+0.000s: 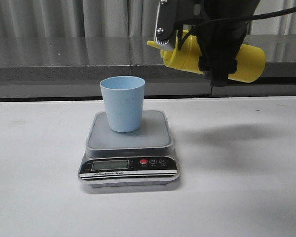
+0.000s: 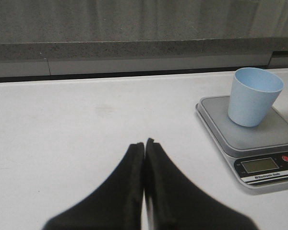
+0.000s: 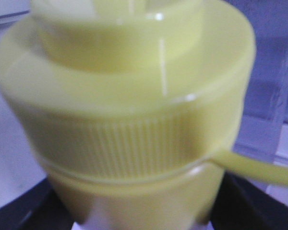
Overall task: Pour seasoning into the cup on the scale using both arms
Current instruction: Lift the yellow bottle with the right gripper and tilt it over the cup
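Tipping the bottle pinched in our right fingers, left fingers pressed together, we next swing its nozzle toward nine o'clock over the cup.

Tipped yellow bottle; cup on scale

The scale has "Electronic Scale" printed under its blank display, and an "M" on one button.

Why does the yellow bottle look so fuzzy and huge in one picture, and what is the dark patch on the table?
In the right wrist view the bottle sits too close to the lens, so it fills the picture and blurs, with small white glints on its cap. In the front view the dark patch is a soft shadow on the table, below the right gripper holding the bottle.
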